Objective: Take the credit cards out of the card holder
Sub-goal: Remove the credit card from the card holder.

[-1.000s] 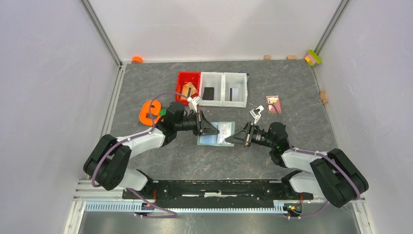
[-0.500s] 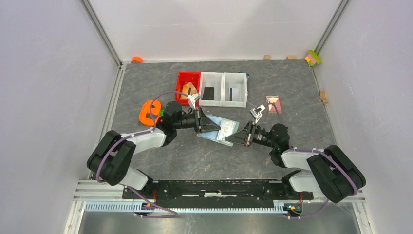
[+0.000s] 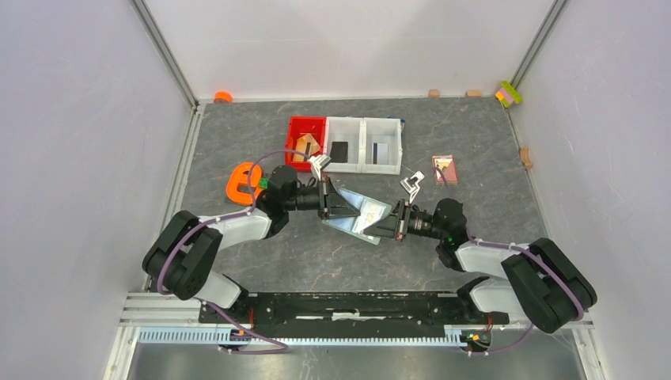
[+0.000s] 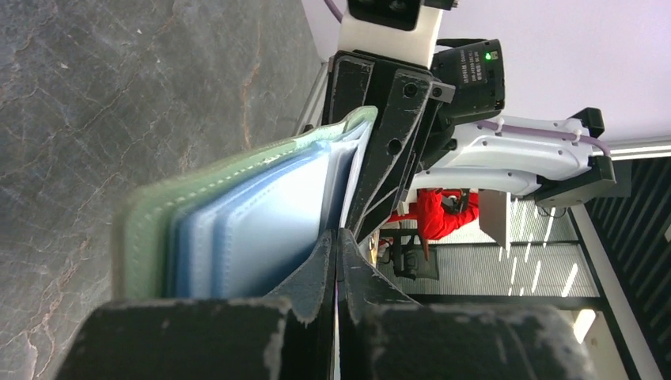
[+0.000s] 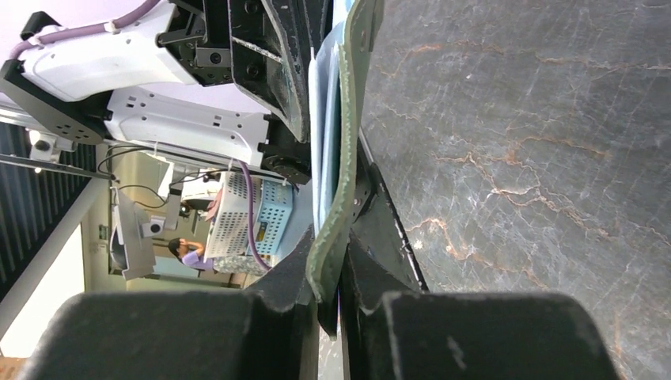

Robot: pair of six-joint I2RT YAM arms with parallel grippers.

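The sage-green card holder [image 3: 362, 212] hangs tilted above the table's middle, held between both grippers. My left gripper [image 3: 342, 207] is shut at its left side. In the left wrist view the jaws [image 4: 336, 237] pinch the holder's edge beside its pale blue pockets [image 4: 261, 214] and green cover [image 4: 150, 214]. My right gripper [image 3: 388, 226] is shut on the holder's right edge. In the right wrist view the green cover [image 5: 348, 158] runs between its jaws [image 5: 336, 269].
A red bin [image 3: 301, 131] with a tan-gold card and two white bins [image 3: 364, 127] with a dark and a grey card stand at the back. An orange object [image 3: 241, 180] lies left, and a pink square item [image 3: 445, 168] lies right. Small blocks line the back wall.
The holder was already held up between both grippers a second ago. The left gripper has lifted it a little on the left, and it now stands tilted and partly folded.
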